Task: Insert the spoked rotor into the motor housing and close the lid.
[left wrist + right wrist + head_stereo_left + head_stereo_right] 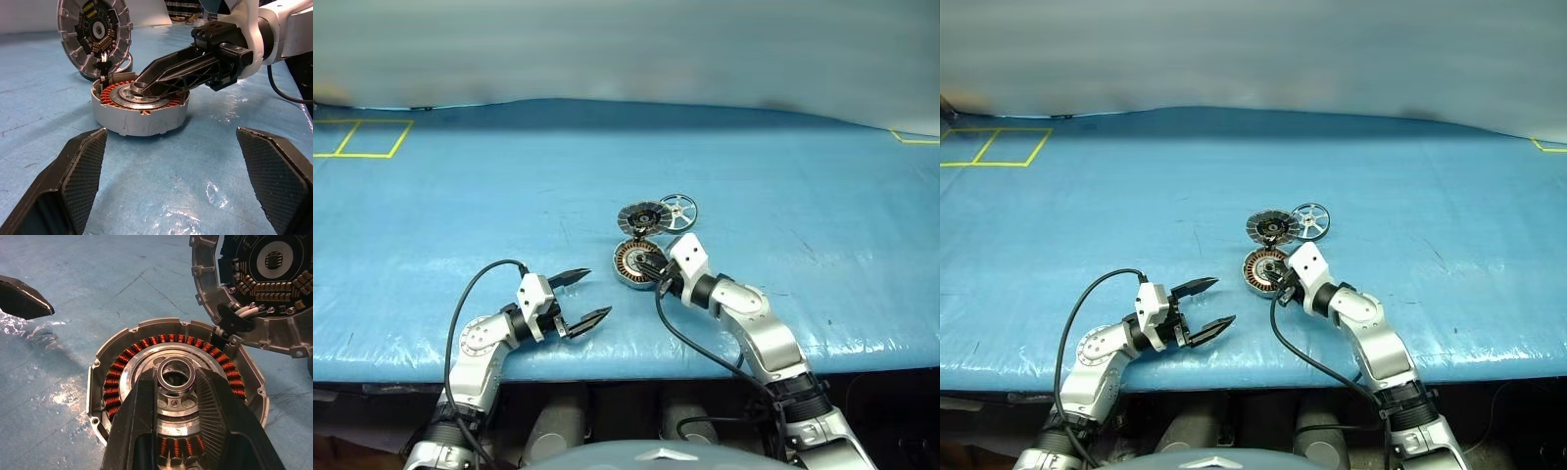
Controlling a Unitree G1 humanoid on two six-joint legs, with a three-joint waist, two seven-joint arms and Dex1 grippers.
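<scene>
Blue table (460,196): work surface.
Motor housing (632,262): under right gripper (176,382), whose fingers pinch its central hub.
Lid (641,217): swung open, just beyond gripper.
Spoked rotor (677,210): beside lid, past gripper; not yet inserted.
Left gripper (579,298): spread wide, empty, apart.
Step judged: bracing housing; next, fetch rotor.

The right gripper (174,382) covers the near part of the housing (117,377) in the right wrist view, so the windings there are hidden. The lid (266,293) is cut off by this picture's edge. In the left wrist view the lid's top is cut off too, and the rotor (677,210) behind it is hidden. From the head views, the contact between the fingers and the hub is too small to tell.
</scene>
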